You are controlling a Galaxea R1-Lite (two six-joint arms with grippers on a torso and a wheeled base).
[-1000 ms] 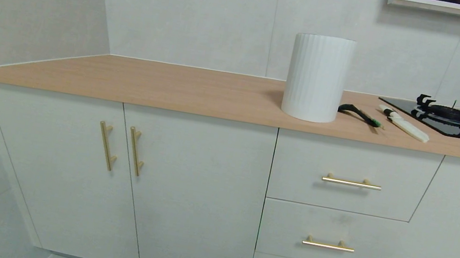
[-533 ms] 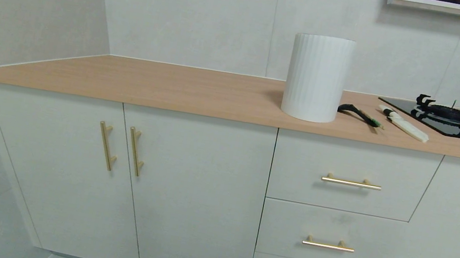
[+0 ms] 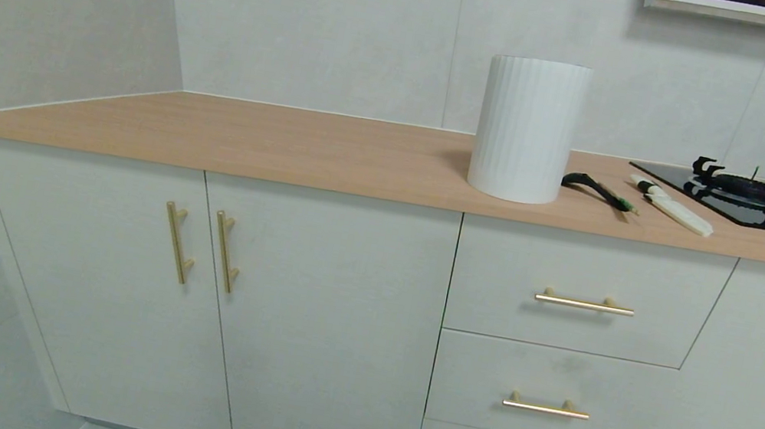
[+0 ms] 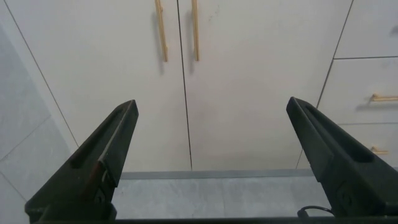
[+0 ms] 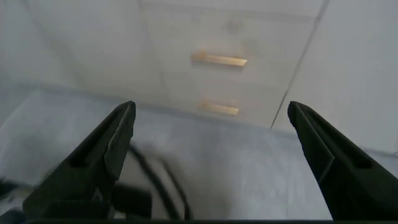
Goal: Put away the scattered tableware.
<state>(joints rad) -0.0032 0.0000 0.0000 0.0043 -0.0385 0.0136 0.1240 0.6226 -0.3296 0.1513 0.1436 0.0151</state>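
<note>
I see a slim, curved black-and-green utensil (image 3: pixel 596 189) and a flat cream-white utensil (image 3: pixel 671 207) lying on the smooth wood-grain countertop (image 3: pixel 285 144), just beside a tall ribbed white cylindrical holder (image 3: pixel 527 130). My left gripper (image 4: pixel 211 106) and right gripper (image 5: pixel 211 107) both gape wide, holding nothing.

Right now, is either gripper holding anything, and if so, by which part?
Nothing is held. The left gripper and the right gripper are both open and empty.

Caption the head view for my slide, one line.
White ribbed canister on a wooden countertop, dark utensil and pale utensil beside it, gas hob beyond.
</note>
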